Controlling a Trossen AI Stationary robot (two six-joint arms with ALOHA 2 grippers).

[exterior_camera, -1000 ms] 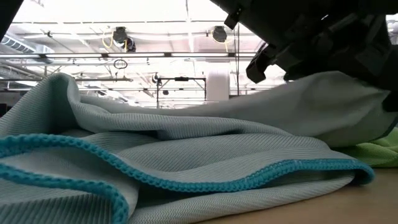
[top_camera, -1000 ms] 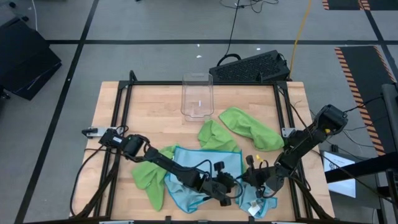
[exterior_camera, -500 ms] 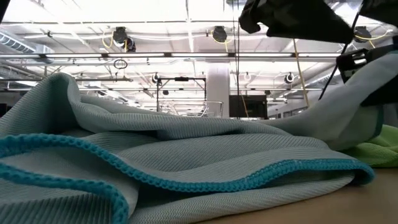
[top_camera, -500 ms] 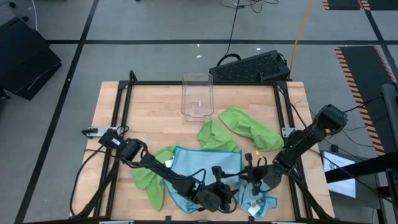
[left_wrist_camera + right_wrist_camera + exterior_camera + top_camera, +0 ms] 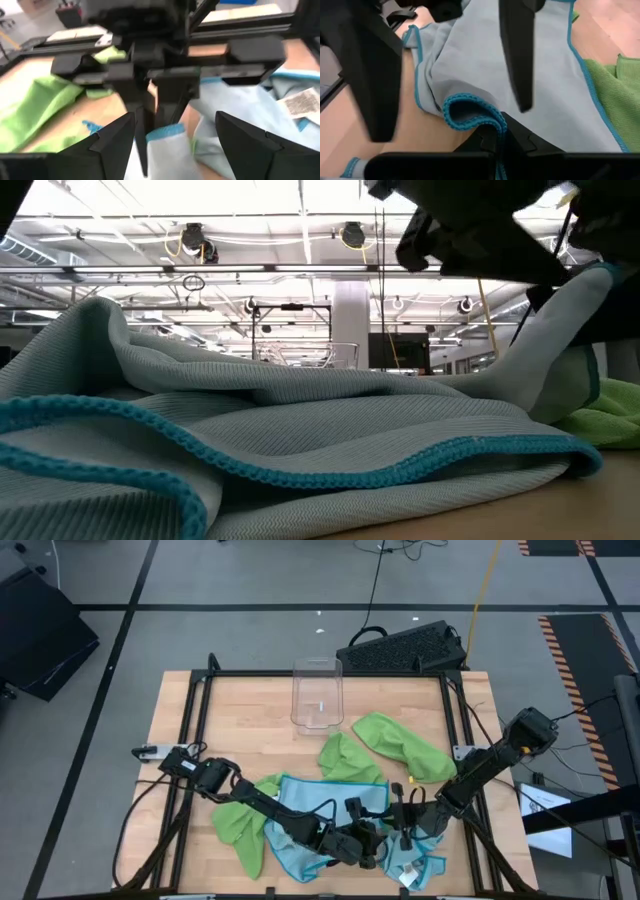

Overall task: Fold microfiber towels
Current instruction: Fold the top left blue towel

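**Both grippers meet over the light blue towel**

We see the light blue towel (image 5: 330, 810) lying crumpled near the front edge of the worktop (image 5: 250, 710), on the side away from the clear plastic bin (image 5: 317, 693). The left gripper (image 5: 372, 845) reaches across this towel toward the right arm; its fingers (image 5: 112, 145) stand spread, and in the left wrist view they frame the other arm's fingers without pinching anything themselves.

The right gripper (image 5: 402, 830) sits just beside the left one, over the same towel. Its fingers are pressed together on a teal-stitched fold of the blue cloth — the right wrist view shows the hemmed edge (image 5: 470, 112) bunched right at their tips, and the low view shows the fabric drawn upward on that side (image 5: 560, 340).

Three lime green towels lie around the blue one:
- one (image 5: 405, 745) between the bin and the right arm
- one (image 5: 345, 758) touching the blue towel's edge nearest the bin
- one (image 5: 238, 825) partly under the left arm, beside the blue towel

A white tag (image 5: 408, 878) shows at the blue cloth's front corner, farthest from the bin. A black box-like object rests beyond the worktop — behind the bin.
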